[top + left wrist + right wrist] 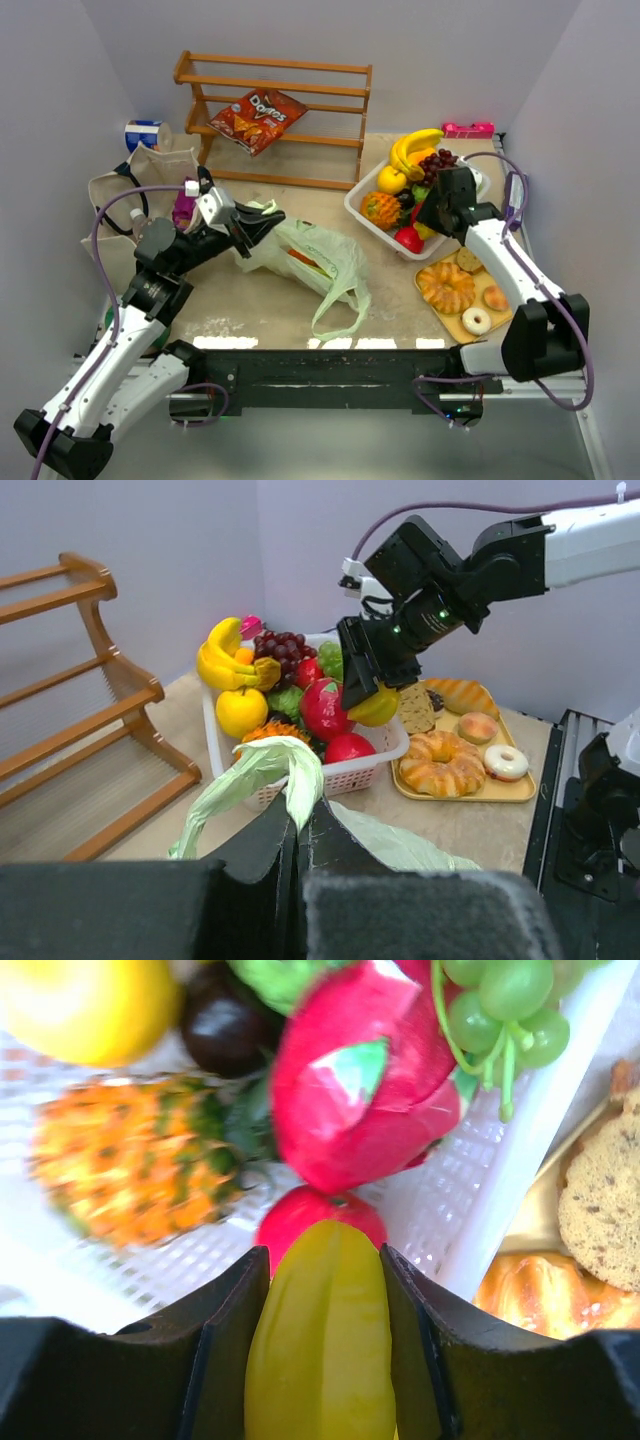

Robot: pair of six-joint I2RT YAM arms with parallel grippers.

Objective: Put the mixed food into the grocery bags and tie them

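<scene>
The pale green plastic bag lies in the middle of the table with something orange inside. My left gripper is shut on one of its loop handles, which sticks up between the closed fingers. My right gripper hangs over the white basket of mixed food. Its jaws press both sides of a yellow-green ribbed fruit. Below it lie a red apple, a pink dragon fruit and an orange pineapple. The beige tote stands at the far left.
A wooden rack at the back holds a red snack packet. A tray with doughnuts and bread sits to the right of the basket. Bananas and dark grapes top the basket. A blue-and-white can stands behind the tote.
</scene>
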